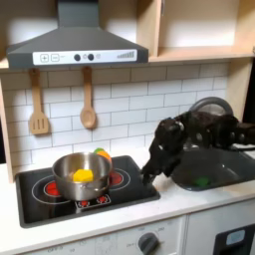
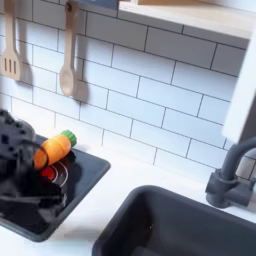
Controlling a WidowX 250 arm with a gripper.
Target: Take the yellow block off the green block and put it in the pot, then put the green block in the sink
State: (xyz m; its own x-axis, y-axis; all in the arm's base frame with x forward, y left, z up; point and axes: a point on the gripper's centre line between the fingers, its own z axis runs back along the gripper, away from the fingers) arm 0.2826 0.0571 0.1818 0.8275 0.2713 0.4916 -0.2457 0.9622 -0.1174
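Toy kitchen: stove (image 1: 60, 194), sink (image 2: 190, 225), hood (image 1: 75, 40).
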